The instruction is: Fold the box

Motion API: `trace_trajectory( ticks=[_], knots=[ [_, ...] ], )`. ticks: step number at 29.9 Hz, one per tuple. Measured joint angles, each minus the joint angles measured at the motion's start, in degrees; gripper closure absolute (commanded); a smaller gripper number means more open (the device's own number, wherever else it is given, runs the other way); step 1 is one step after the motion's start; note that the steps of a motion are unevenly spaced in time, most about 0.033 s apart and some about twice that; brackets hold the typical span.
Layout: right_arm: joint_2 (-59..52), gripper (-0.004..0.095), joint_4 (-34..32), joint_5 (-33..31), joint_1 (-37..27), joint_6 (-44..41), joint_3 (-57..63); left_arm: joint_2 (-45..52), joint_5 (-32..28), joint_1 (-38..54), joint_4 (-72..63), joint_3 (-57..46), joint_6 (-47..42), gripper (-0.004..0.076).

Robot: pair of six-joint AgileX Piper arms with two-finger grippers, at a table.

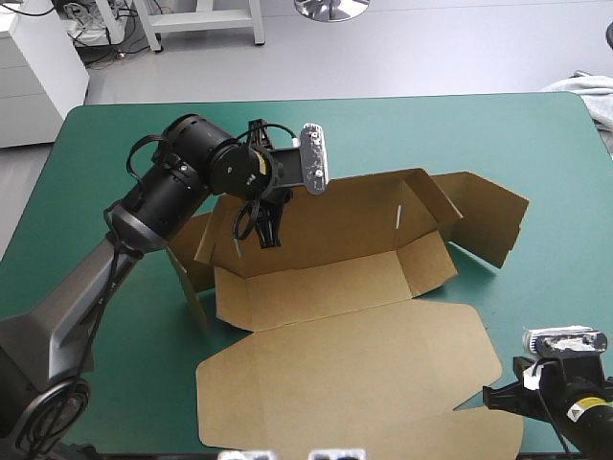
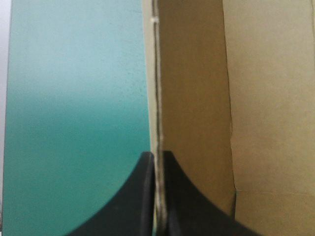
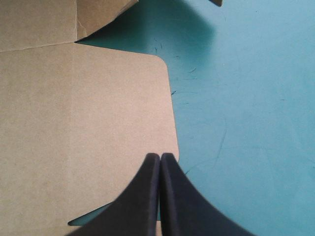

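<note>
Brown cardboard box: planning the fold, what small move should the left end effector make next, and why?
Probably tip the brown box's far wall further upright: the left end effector is shut on its top edge, and it looks only partly raised.

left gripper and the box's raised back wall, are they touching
Touching. The left wrist view shows the left gripper shut on the box, the raised wall's thin edge running down between the two black fingers.
</note>
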State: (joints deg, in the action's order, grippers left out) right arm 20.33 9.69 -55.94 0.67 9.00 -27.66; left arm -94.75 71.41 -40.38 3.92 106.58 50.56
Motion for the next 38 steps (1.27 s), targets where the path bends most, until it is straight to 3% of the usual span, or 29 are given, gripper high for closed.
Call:
trace_trajectory(
  ticks=[9, 17, 23, 30, 38],
  knots=[
    [0.0, 0.0927, 0.0, 0.0, 0.0, 0.0, 0.0, 0.1, -7.2, 0.1, 2.0, -4.4, -1.0, 0.0734],
    [0.0, 0.0927, 0.0, 0.0, 0.0, 0.0, 0.0, 0.1, -13.0, -4.4, 16.0, -9.9, -10.3, 0.0734],
    [0.0, 0.0925, 0.0, 0.0, 0.0, 0.0, 0.0, 0.1, -16.5, -11.2, 27.7, -14.3, -20.7, 0.0734],
    [0.0, 0.0925, 0.0, 0.0, 0.0, -0.1, 0.0, 0.1, -21.4, -18.8, 44.8, -19.7, -38.7, 0.0734],
    [0.1, 0.0925, -1.7, 0.0, 0.0, -3.6, -5.3, 0.1, -22.4, -24.0, 63.3, -28.3, -56.4, 0.0734]
  ],
)
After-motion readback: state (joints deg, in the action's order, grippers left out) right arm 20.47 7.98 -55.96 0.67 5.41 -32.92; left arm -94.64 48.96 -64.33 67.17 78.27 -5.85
